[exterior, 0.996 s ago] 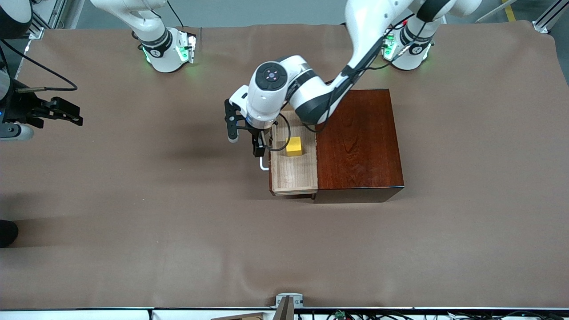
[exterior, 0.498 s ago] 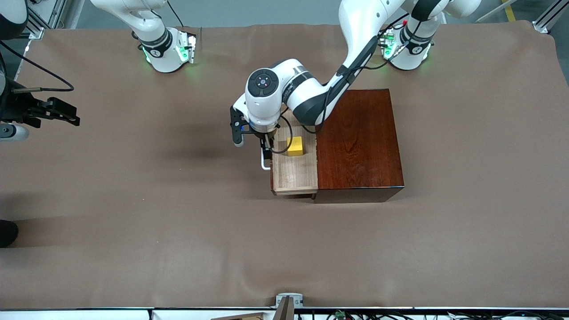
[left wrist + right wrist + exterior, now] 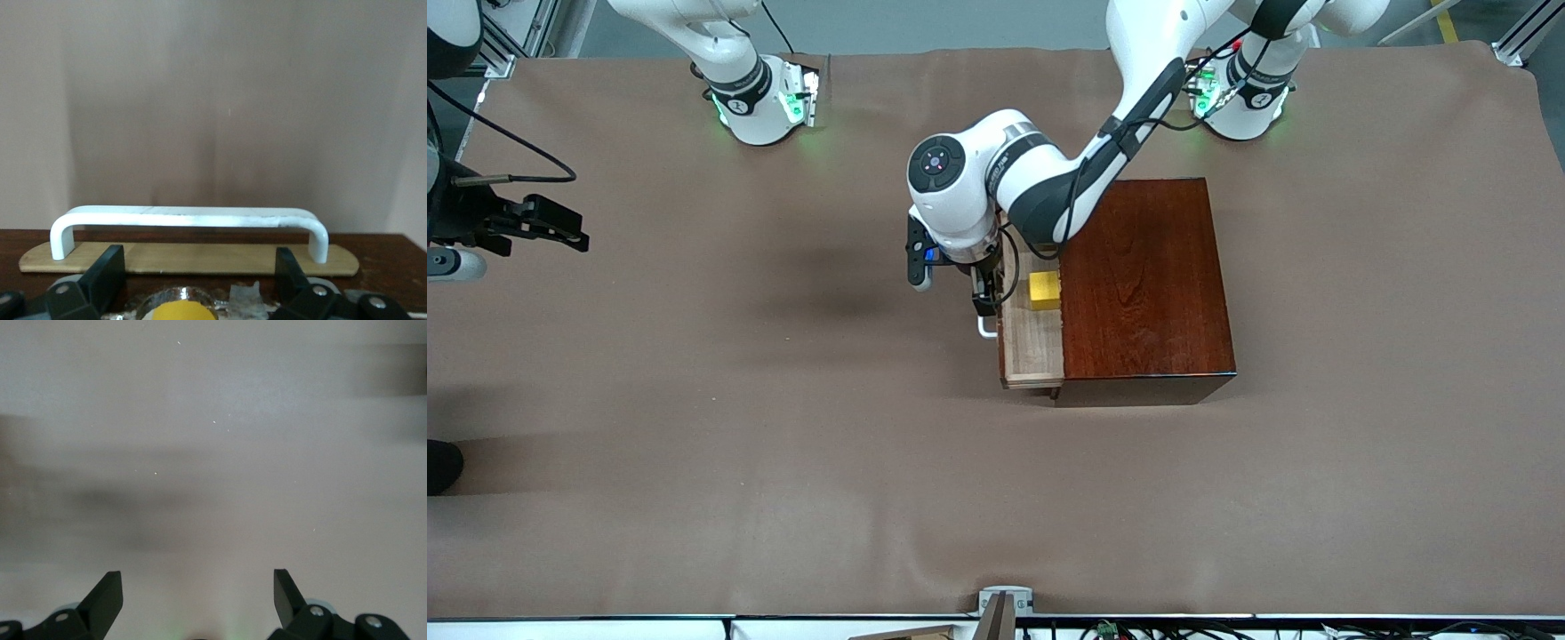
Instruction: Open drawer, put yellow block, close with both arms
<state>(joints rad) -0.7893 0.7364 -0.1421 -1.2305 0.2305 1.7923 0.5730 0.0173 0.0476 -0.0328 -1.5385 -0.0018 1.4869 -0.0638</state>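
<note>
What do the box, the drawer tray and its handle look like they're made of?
The box: seemingly wood with a glossy reddish-brown varnish, grain and sheen visible. The drawer tray: pale unfinished-looking wood with fine grain. The handle: smooth white bar, painted metal or plastic; cannot tell which. The left claw sits at it.
</note>
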